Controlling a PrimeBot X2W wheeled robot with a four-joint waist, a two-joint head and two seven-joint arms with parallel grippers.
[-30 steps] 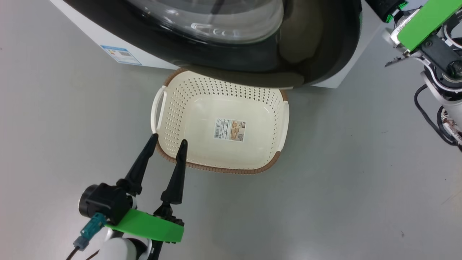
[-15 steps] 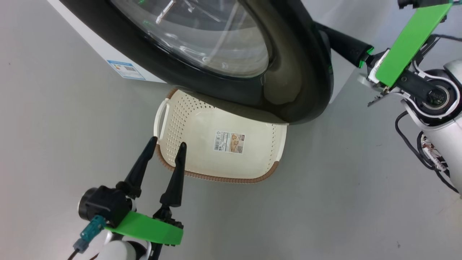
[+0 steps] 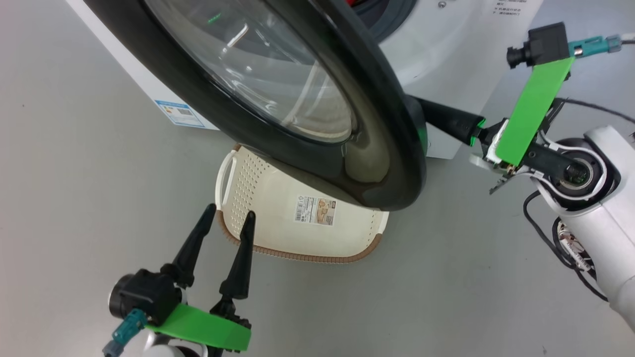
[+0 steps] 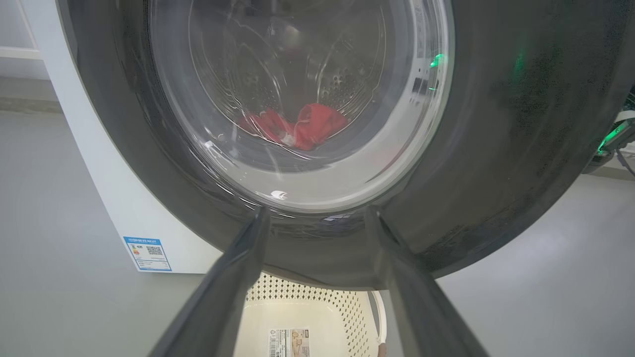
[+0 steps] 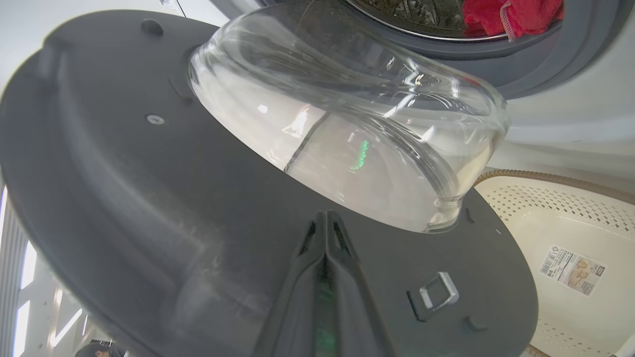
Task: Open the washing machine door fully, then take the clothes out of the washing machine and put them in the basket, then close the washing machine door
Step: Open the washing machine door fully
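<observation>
Grey floor [image 3: 74, 198] spreads wide around the big white washing machine [image 3: 446, 64]. Its washing machine door [image 3: 382, 114] stands partly open, and its bottom edge hangs over the basket [image 3: 278, 238]. Red clothes [image 4: 297, 126] lie inside the drum. By the basket's near rim, the left pincer [image 3: 230, 210] gapes wide and holds nothing. At the door's inner side, the right pincer [image 5: 325, 220] is squeezed together with its tips against it.

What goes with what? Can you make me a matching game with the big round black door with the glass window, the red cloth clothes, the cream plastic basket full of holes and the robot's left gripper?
1. round black-rimmed glass door
2. red fabric clothes
3. cream perforated plastic basket
4. left gripper

A. inside the steel drum
B. open, holding nothing
C. on the grey floor, with just a paper label inside
D. standing partly open

Pairs: 1-D, 2-A, 3-C, 4-B.
</observation>
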